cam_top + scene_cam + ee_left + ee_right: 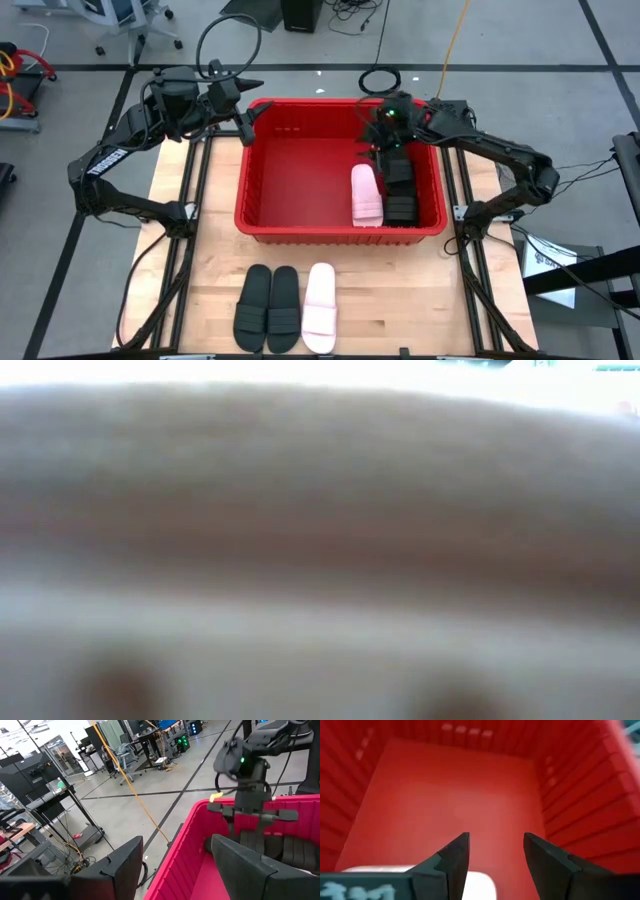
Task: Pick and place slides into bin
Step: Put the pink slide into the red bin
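L jaws: wide, empty, parked at the bin far-left corner; leave idle. On the tabletop, well clear of both jaws: 2 black slides + 1 pale slide. R jaws: wide, holding nothing, above the bin's red floor; pale slide in bin just behind/below. Lift R straight up clear of rim before next pick.

Counted one red bin. Inside it: one pale slide, two black (stacked, count uncertain). Outside it: two black, one pale.
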Tool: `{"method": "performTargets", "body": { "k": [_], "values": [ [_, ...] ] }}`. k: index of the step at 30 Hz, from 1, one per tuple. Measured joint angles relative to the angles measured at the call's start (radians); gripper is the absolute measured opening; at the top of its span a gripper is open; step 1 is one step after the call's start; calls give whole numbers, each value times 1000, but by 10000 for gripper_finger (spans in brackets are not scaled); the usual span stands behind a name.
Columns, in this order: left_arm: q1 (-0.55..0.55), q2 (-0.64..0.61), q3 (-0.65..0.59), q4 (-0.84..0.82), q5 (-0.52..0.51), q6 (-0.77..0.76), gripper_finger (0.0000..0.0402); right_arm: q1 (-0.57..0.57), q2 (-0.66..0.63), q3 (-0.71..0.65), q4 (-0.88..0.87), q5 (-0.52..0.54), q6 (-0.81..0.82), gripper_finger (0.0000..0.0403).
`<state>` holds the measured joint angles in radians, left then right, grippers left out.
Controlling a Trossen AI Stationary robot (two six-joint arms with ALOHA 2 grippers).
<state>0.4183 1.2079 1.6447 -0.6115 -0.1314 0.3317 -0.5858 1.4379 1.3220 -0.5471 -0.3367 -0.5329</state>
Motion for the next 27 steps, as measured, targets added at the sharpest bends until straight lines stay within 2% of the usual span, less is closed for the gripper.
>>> {"method": "performTargets", "body": {
  "k": [7,13,17,20,23,27],
  "values": [
    [-3,0,0,0,0,-20,241,12,-23,0,47,-5,163,171],
    [-44,0,0,-1,1,-67,241,78,-23,0,50,-7,240,169],
    [-106,0,0,-1,2,-96,241,158,-23,0,49,-11,274,165],
    [-169,0,0,-2,43,-106,241,224,-28,0,47,-56,299,165],
    [-247,0,0,-7,83,-109,241,301,-29,0,49,-114,323,164],
    [-365,0,0,-17,86,-111,241,405,-29,0,64,-122,319,164]
  ]
}}
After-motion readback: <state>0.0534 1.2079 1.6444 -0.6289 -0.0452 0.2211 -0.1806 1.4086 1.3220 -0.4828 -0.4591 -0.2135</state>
